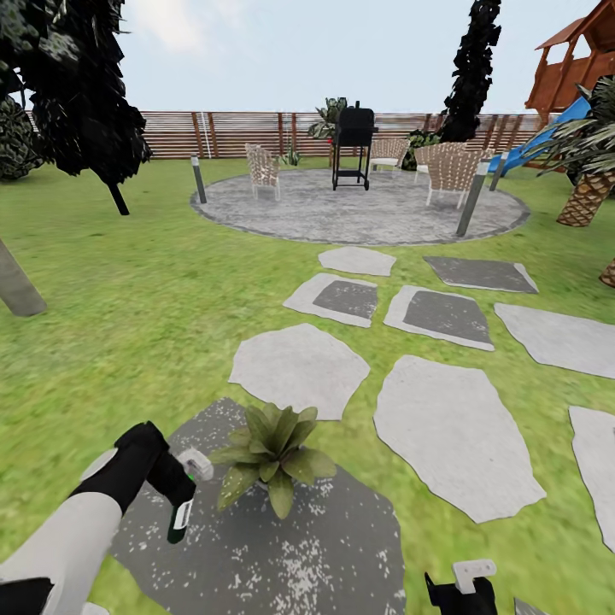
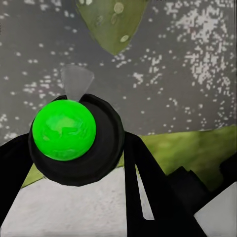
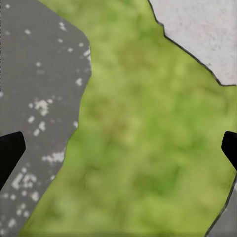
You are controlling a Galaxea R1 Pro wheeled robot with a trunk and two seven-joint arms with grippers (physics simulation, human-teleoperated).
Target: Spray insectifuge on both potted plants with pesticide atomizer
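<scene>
Plant point(image 1: 273, 454) sits in pot on dark stone; left fingers point(image 1: 175, 491) grip atomizer point(image 1: 182, 512); right fingers point(image 3: 10, 153) spread wide, empty

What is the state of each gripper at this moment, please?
Left gripper: closed on the pesticide atomizer, beside the potted plant.
Right gripper: open, holding nothing, over grass.

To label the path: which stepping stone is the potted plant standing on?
The dark, white-speckled stone nearest the robot holds the potted plant; the other stones nearby are pale grey and bare.
</scene>
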